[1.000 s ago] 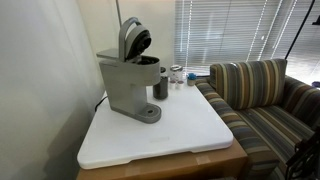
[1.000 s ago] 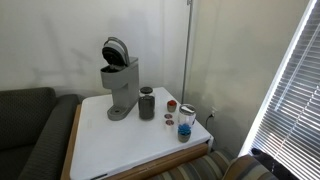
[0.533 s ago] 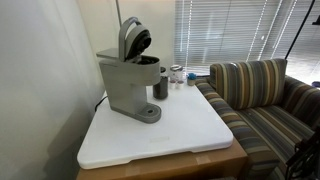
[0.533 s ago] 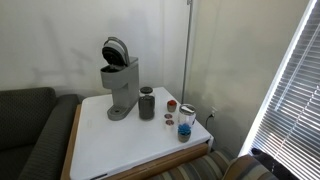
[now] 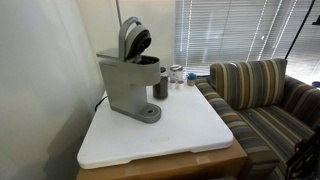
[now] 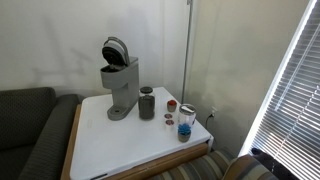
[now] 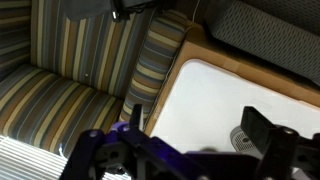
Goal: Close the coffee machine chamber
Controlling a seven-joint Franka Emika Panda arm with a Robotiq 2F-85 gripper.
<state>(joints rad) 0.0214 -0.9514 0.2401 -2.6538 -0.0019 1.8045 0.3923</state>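
The grey coffee machine [image 5: 128, 88] stands at the back of the white table top [image 5: 170, 135]; it shows in both exterior views [image 6: 120, 88]. Its chamber lid [image 5: 133, 40] is tipped up and open [image 6: 115, 50]. Neither exterior view shows the arm or the gripper. In the wrist view my gripper [image 7: 197, 128] is open and empty, high above the table top [image 7: 210, 95], with the machine's round drip tray [image 7: 242, 140] between its fingers far below.
A dark lidded jar [image 5: 160, 86] [image 6: 147, 103] stands right beside the machine. Small jars [image 6: 186, 121] [image 5: 177, 75] stand further along the table. A striped couch [image 5: 260, 95] [image 7: 80, 70] borders one table edge and a dark couch [image 6: 25, 130] another. Window blinds lie behind.
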